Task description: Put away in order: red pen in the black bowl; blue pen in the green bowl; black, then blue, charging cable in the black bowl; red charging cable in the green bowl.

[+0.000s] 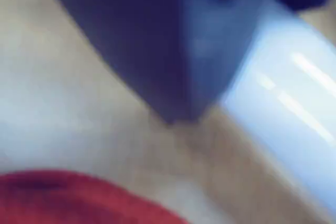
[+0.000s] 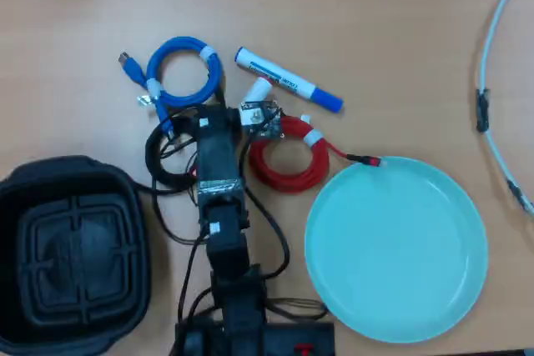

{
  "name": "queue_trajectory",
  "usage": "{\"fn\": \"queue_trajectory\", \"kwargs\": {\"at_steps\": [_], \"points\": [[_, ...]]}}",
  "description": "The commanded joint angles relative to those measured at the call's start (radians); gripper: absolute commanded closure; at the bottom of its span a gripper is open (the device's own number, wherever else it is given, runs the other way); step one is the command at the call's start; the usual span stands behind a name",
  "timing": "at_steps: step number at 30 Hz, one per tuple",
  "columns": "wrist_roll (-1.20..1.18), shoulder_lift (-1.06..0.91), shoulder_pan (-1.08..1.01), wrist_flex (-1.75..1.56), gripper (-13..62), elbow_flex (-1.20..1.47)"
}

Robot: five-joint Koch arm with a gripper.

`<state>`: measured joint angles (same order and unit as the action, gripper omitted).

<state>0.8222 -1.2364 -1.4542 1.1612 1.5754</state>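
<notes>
Overhead view shows the arm reaching up the tabletop (image 2: 67,6), its fingers (image 2: 254,106) down over the red pen (image 2: 257,89) — only its white barrel shows, slanting between the blue pen (image 2: 288,81) and the red cable (image 2: 288,160). Whether the fingers clasp it cannot be told — the wrist view is blurred. The black bowl (image 2: 75,181) lies lower left.

wrist view: wholly blurred, dark blue gripper (image 1: 173,66) shape unclear, jaw gap unreadable | red pen (image 2: 257,89): overhead, mostly hidden under arm, cap unseen | black bowl (image 2: 75,256): cut by left edge
</notes>
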Motion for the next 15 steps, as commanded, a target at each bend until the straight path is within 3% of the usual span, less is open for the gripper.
{"fn": "queue_trajectory", "kwargs": {"at_steps": [1, 6, 15], "points": [[-0.029, -0.117, 0.011, 0.135, 57.7, -0.051], [-0.127, -0.265, 0.097, 0.229, 57.7, -0.137], [-0.212, -0.36, 0.219, 0.459, 57.7, -0.379]]}}
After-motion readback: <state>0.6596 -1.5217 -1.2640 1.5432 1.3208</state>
